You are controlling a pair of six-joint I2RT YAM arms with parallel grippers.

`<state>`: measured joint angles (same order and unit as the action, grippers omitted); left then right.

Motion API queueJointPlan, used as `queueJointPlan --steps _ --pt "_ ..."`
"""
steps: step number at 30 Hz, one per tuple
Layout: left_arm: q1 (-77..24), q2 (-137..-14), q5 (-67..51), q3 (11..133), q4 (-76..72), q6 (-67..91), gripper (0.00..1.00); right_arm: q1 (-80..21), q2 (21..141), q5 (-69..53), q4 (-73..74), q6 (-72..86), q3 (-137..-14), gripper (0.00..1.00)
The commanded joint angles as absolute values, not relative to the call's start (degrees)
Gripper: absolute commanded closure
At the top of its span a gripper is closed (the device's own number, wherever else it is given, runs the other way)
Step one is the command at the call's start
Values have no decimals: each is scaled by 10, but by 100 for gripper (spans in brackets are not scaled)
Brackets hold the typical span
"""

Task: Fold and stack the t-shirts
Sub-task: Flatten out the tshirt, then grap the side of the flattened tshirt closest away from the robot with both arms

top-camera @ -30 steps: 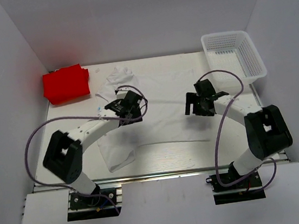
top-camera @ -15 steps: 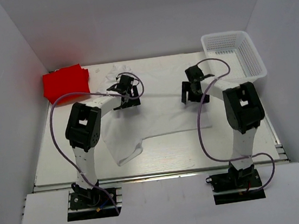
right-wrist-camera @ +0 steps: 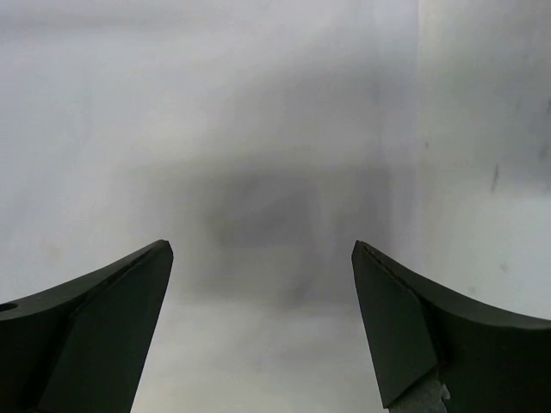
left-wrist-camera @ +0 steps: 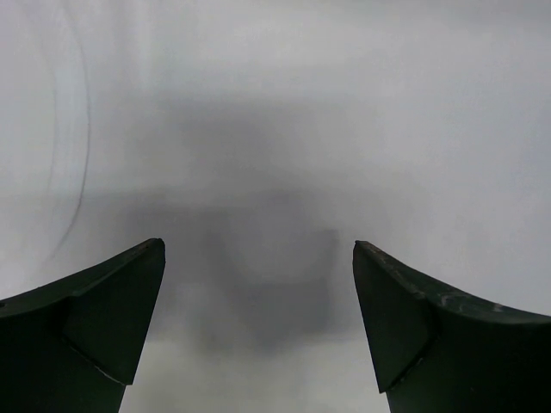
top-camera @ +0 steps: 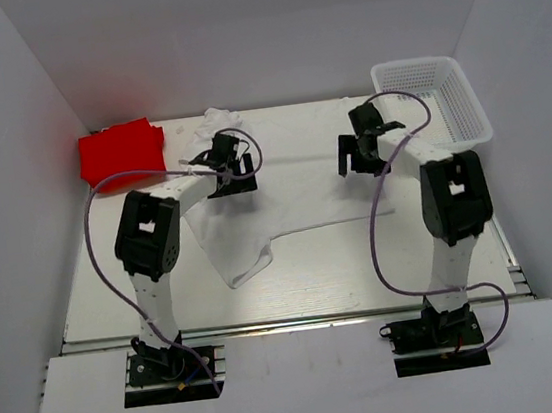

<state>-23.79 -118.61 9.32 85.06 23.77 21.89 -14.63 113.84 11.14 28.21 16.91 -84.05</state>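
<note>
- white shirt (top-camera: pixel 300 198) lies spread mid-bench, long axis left-right, looks part folded; bunched lump at its far-left corner, loose flap sticks out near-left.
- red shirt (top-camera: pixel 120 153) folded in far-left corner of the bench (top-camera: pixel 316 287), just beside the white one's left edge.
- left end effector (top-camera: pixel 228 165) sits over the shirt's far-left part, fingers (left-wrist-camera: pixel 95 318) apart, nothing between, only white cloth below.
- right end effector (top-camera: pixel 362 151) sits over the far-right part, fingers (right-wrist-camera: pixel 95 318) apart too, empty.
- cannot tell if either touches the cloth.
- basket (top-camera: pixel 434 96) far right, well apart from the red shirt.
- judgement: the shirt lies under and nearward of both; left arm is nearer the lump and flap, right arm nearer the right edge, so each would take its own side for the next fold.
</note>
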Motion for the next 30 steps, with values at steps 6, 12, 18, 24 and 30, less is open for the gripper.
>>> queueJointPlan --steps 6,12,18,24,30 --pt "-252 -902 33 626 238 270 0 -142 905 155 265 236 -662 10" --pt "-263 -777 19 472 322 315 0 -114 847 199 269 296 -551 10" --pt "-275 -705 -41 342 289 349 0 -80 860 129 235 307 -530 10" --pt "-286 -736 -88 315 236 354 19 -62 871 98 213 312 -514 10" --pt "-291 -761 -49 315 274 354 64 -47 876 85 200 323 -494 12"
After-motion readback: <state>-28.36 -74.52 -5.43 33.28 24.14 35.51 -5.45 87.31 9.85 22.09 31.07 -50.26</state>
